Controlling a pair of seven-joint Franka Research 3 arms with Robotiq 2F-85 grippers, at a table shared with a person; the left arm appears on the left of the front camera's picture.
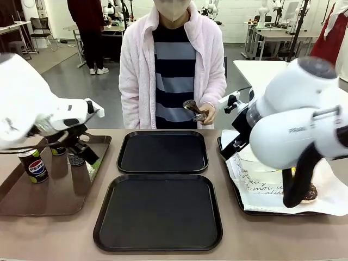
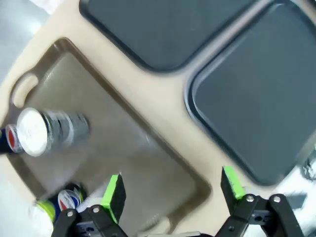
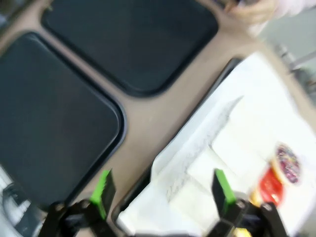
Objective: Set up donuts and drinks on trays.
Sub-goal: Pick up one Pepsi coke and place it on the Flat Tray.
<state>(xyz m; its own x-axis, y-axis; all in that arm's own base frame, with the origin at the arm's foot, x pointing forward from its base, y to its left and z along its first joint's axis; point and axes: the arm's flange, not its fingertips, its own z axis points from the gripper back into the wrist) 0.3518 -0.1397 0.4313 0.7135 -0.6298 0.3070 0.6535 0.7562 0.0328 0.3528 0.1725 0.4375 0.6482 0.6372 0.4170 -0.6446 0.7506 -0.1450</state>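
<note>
You've got the left gripper [image 2: 173, 188], jaws wide, over the brown handled plastic tray [image 2: 123, 148] with black Pepsi cans [image 1: 36, 166]. Two matte black square trays [image 1: 163, 153] mid-counter. Right gripper [image 3: 163, 191], jaws wide, over white-paper-lined tray [image 3: 232, 123] holding red-iced donut [image 3: 270, 186].

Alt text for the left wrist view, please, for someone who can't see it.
The left hand, green pads apart, hangs open above a brown handled tray with drink cans standing near its handle end. Two black trays lie side by side on the tan table beyond it.
</note>
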